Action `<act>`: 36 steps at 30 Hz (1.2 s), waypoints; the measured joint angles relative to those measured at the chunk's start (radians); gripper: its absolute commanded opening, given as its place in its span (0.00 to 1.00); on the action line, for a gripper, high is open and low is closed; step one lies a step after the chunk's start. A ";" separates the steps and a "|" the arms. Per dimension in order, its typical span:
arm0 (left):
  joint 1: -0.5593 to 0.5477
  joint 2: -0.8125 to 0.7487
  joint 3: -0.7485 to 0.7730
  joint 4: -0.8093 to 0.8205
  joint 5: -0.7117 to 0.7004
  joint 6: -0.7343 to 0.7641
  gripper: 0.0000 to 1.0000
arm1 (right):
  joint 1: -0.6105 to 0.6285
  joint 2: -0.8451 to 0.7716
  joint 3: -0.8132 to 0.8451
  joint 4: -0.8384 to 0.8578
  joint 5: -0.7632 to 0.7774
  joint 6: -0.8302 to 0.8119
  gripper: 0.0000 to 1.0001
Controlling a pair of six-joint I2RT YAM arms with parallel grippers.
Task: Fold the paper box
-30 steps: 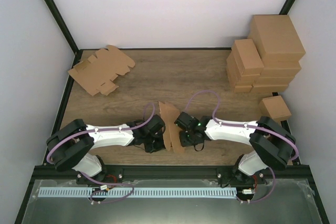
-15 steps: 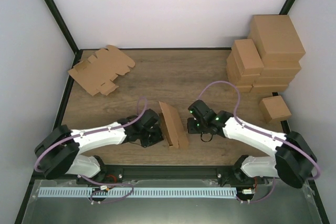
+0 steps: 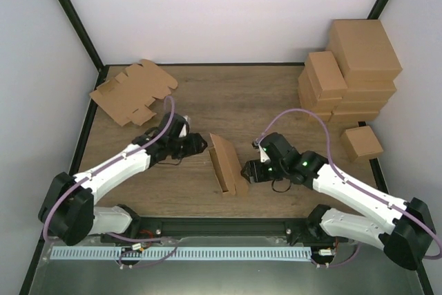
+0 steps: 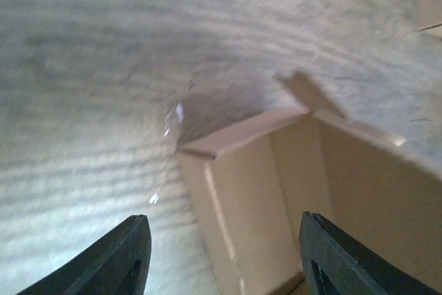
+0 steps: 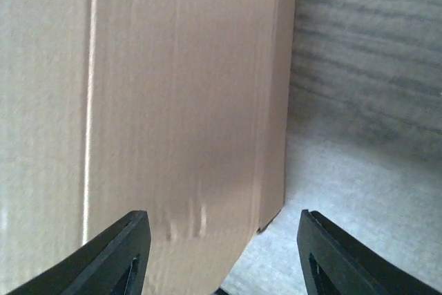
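Note:
The paper box (image 3: 228, 165) is a small, partly folded brown cardboard piece that rests on the wooden table between my two arms, with nothing holding it. My left gripper (image 3: 199, 144) is just to its left, open and apart from it. In the left wrist view the box (image 4: 276, 184) shows its open inside ahead of the open left gripper (image 4: 224, 217). My right gripper (image 3: 247, 170) is close to the box's right side and also open. In the right wrist view a flat brown wall of the box (image 5: 173, 101) fills the left half, ahead of the open right gripper (image 5: 222, 214).
A pile of flat notched cardboard blanks (image 3: 135, 91) lies at the back left. Stacked brown cartons (image 3: 352, 67) stand at the back right, with one small carton (image 3: 362, 143) in front of them. A black rail (image 3: 221, 226) runs along the table's near edge.
Both grippers have opened and let go of the box. The left gripper has risen and moved a little left and toward the back, and the right gripper has risen beside the box; the box now rests alone.

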 measured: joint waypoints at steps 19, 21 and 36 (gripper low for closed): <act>0.138 0.380 0.074 0.249 0.174 0.183 0.48 | 0.109 -0.279 -0.213 -0.098 -0.231 0.130 0.62; 0.138 0.415 0.086 0.271 0.201 0.180 0.48 | 0.136 -0.291 -0.227 -0.074 -0.237 0.140 0.69; 0.180 0.452 0.100 0.286 0.199 0.165 0.49 | 0.151 -0.040 -0.193 0.121 -0.101 0.112 0.77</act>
